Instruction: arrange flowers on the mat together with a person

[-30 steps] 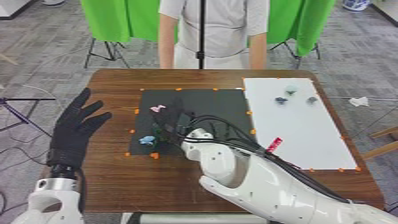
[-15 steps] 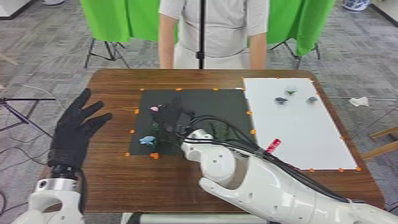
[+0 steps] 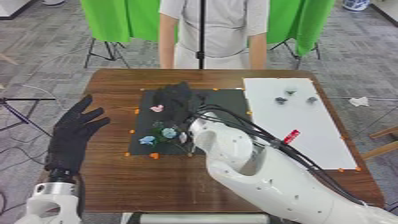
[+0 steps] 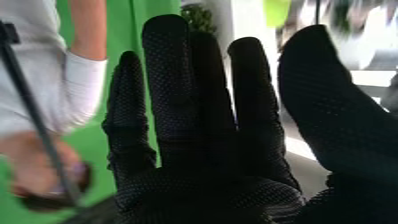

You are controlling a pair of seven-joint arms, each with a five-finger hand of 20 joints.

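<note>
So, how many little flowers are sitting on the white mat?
3 in sight, at the far end of the white mat: a pale flower farthest back, a darker flower nearer and left, another darker flower nearer and right. The right arm might hide more.

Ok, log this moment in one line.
Right robot hand: open, over black mat | Left robot hand: open, beside mat | Blue flowers: on mat

You have one table (image 3: 115,185) and two mats: a black mat (image 3: 228,97) left, a white mat (image 3: 315,135) right. On the black one, you can count one pink flower (image 3: 156,108) farther off, two blue flowers (image 3: 169,133) nearer you, and one pale flower (image 3: 183,137) beside them. The white one gives you three small pieces (image 3: 290,91), all toward its far end. You have two hands: one left hand (image 3: 71,135), one right hand (image 3: 178,100).
</note>
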